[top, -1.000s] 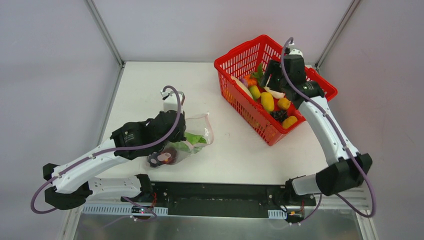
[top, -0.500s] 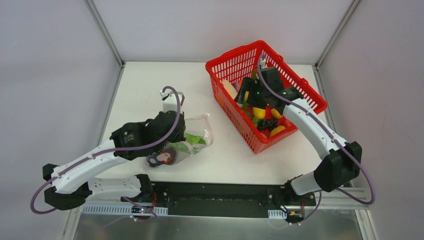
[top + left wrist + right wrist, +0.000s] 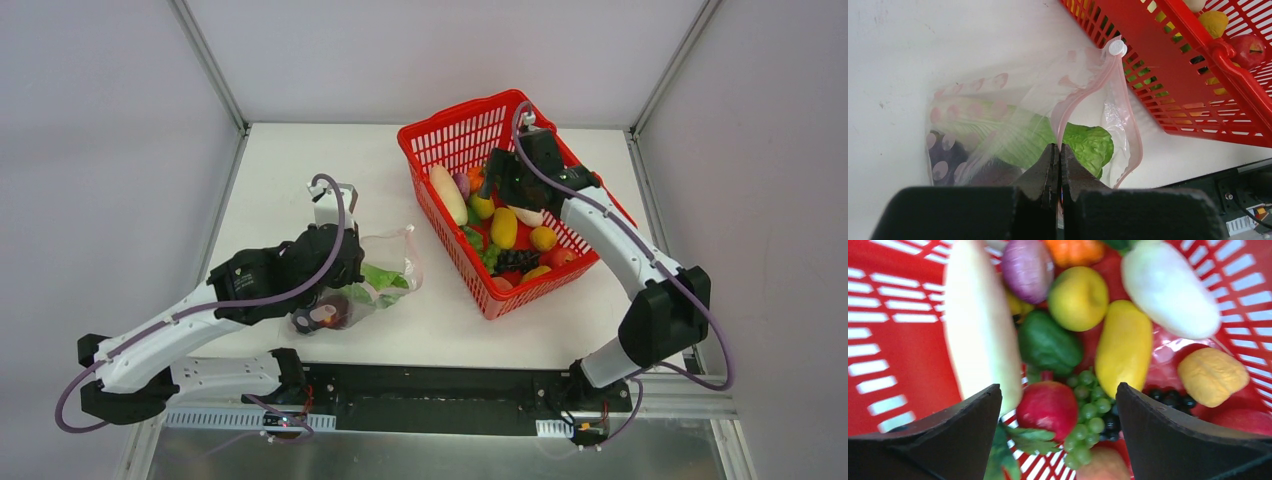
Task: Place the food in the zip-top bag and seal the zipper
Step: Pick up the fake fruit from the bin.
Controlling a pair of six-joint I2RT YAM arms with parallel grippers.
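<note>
left gripper [image 3: 1059, 150]: fingers are pressed together at the lower middle of the left wrist view, pinched on the zipper [image 3: 1083, 92] — one lip of the mouth is held up.
zip-top bag [image 3: 998, 115]: laid on the table [image 3: 290, 170] at centre-left of the top view, its mouth gaping; a green leafy piece [image 3: 1088, 142] and a dark purple piece [image 3: 943, 160] are seen inside.
right gripper [image 3: 1058, 390]: jaws are spread wide with nothing between them, hung over the red basket [image 3: 450, 125] at the upper right of the top view.
food: most pieces are heaped in the basket; a red round piece [image 3: 1047, 407] and grapes [image 3: 1088, 407] lie under the gap.
risk, pick: the pieces are crowded and smooth — two could be caught at once, or one squeezed out sideways.
risk, basket: the light basket could be dragged or tipped if a finger is snagged in its mesh.
risk, bag: the thin strip could be lost from the pinch and the mouth would collapse; how firmly it is caught cannot be told here.
risk, seal: the zipper may be blocked by food left bulging at the mouth.
</note>
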